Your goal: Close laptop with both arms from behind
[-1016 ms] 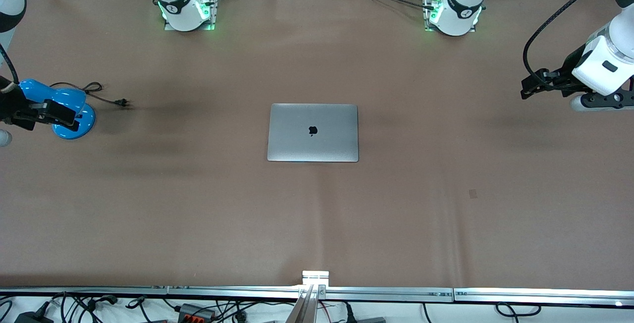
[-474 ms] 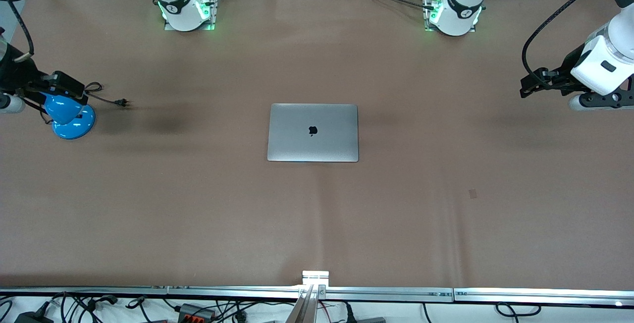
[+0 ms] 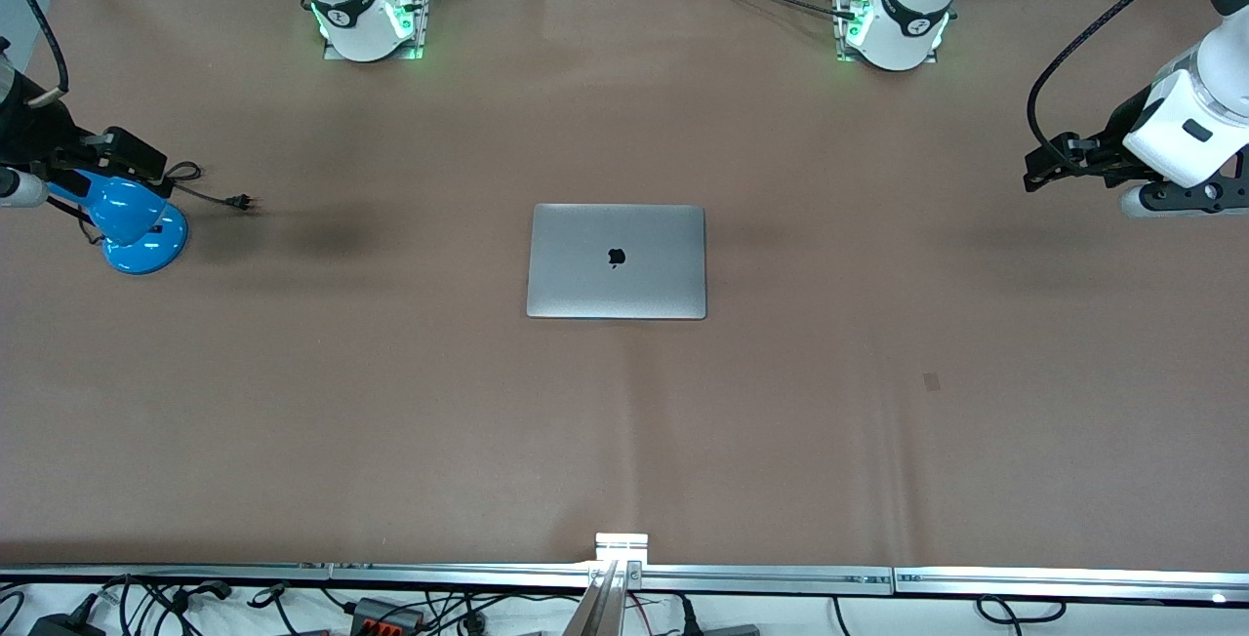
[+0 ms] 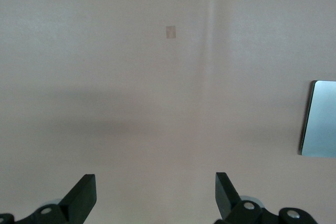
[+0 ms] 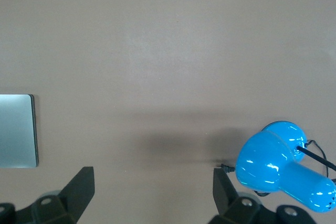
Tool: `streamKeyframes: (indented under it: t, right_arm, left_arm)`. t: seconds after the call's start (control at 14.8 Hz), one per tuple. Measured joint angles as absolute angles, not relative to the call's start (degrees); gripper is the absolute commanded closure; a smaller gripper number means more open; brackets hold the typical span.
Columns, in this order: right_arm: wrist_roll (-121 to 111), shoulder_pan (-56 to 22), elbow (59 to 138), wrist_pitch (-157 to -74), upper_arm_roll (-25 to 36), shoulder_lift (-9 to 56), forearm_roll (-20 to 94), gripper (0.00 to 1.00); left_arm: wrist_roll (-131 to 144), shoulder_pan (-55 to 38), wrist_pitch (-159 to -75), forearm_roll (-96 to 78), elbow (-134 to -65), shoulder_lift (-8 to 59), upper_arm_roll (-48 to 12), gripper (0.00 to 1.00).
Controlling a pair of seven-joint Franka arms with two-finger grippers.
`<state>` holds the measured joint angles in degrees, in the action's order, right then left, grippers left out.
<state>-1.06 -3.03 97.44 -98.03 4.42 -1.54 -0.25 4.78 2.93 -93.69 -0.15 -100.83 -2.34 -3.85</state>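
Brown cloth covers a wide worktop [image 3: 390, 421] seen from high across the robots. Nearest the camera on it, in the middle, lies the laptop [image 3: 617, 261], shut flat, its silver lid up with a black apple logo. One end of it shows in each wrist view [image 4: 319, 118] [image 5: 18, 130].

Toward the right arm's end of the worktop stands a blue desk lamp [image 3: 137, 221], with a thin black cord and plug [image 3: 241, 200] lying just beside it. The right end effector [image 3: 127, 156] hangs over the lamp, its fingers [image 5: 79, 184] spread wide with nothing between them.

Toward the left arm's end, the left end effector [image 3: 1046, 168] hangs over bare cloth, well apart from the laptop, its fingers [image 4: 81, 195] also spread wide and holding nothing.

Farthest away, both white arm bases [image 3: 363, 17] [image 3: 898, 21] glow green.
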Motion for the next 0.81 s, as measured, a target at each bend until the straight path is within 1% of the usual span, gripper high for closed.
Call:
streamKeyframes:
  t: [0.81]
  right_arm:
    - [-1.13,-3.02,97.41,-97.91,4.34,-2.01,-0.25,0.0]
  left_arm:
    - [4.78,2.99,-93.52,-0.15,-100.83,-2.34,-3.78,0.0]
